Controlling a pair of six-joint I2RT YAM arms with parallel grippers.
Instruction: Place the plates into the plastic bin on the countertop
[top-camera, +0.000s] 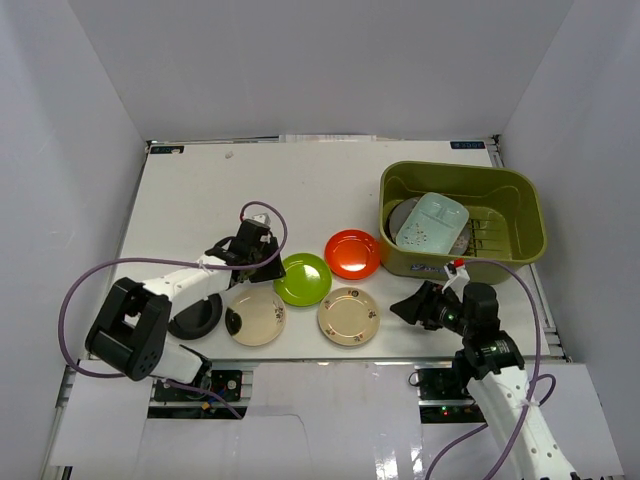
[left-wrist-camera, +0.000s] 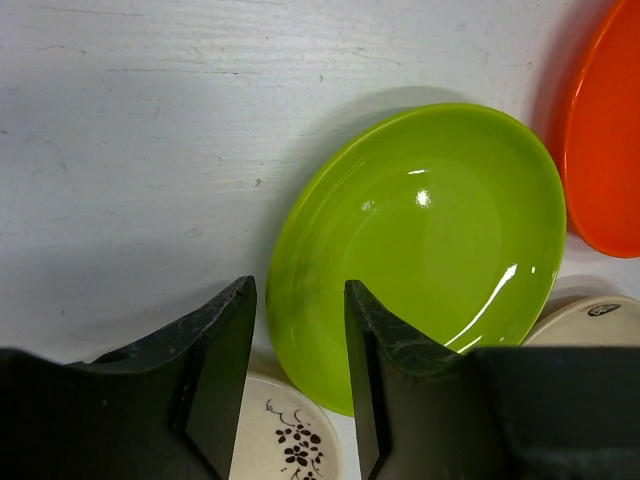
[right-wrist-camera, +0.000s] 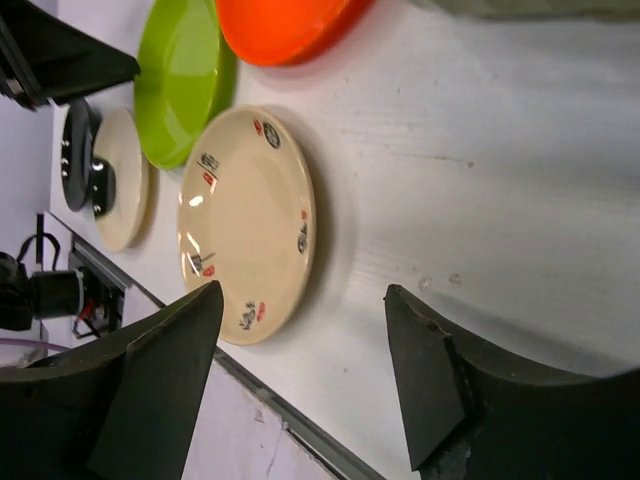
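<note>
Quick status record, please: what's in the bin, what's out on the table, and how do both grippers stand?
in plastic bin: grey plate, teal oblong plate
on countertop: orange plate, lime green plate, patterned cream plate, second cream plate, black plate
left gripper: open, jaws astride lime green plate's rim
right gripper: open, empty, beside patterned cream plate

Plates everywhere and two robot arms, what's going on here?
A two-armed robot is moving plates into the olive-green bin. A grey plate and a pale teal plate are already inside. The left gripper, open, is at the rim of the lime green plate; the right gripper, open and empty, faces a cream plate. An orange-red plate, a second cream plate and a black plate wait on the table.
</note>
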